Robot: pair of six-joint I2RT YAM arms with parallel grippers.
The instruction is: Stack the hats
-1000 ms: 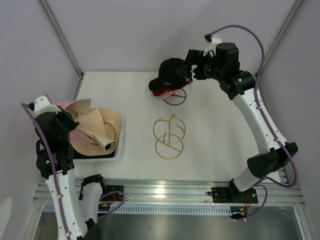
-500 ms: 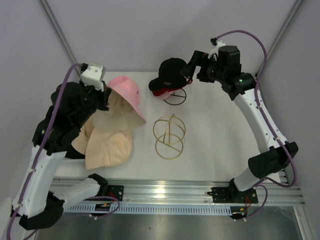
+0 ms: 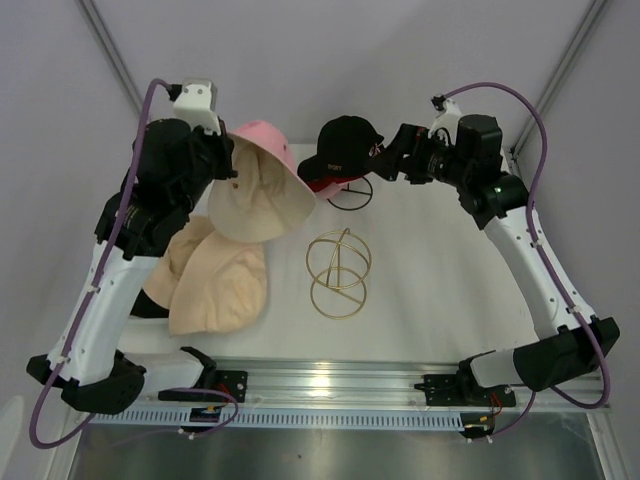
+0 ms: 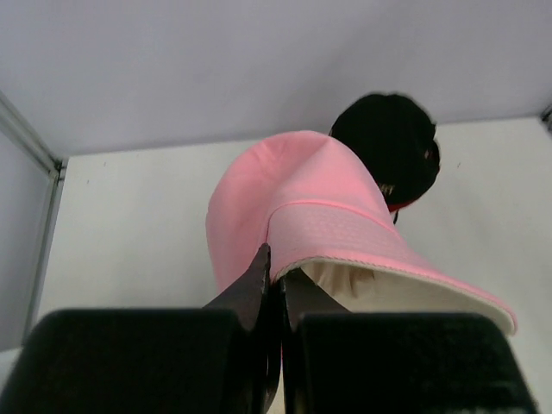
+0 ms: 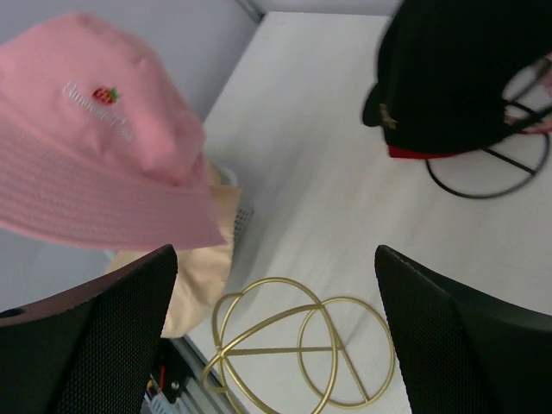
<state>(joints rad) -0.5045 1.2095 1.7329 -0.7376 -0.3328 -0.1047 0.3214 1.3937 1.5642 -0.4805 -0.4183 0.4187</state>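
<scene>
My left gripper is raised over the back left of the table, shut on the brim of the pink bucket hat. The hat hangs tilted, showing its cream lining. In the left wrist view the closed fingertips pinch the brim edge of the pink hat. The wide beige hat lies crumpled on the table at the left, also seen as the beige hat. My right gripper hovers open and empty at the back, just right of the black cap; in its own view, the right gripper frames the table below.
A black baseball cap with red under its visor sits on a black wire stand at the back centre. A gold wire hoop frame stands mid-table. A dark item in a white tray shows under the beige hat.
The left arm has lifted the pink hat off the beige hat and carried it up and toward the back centre. The right arm drew back slightly to the right of the cap.
</scene>
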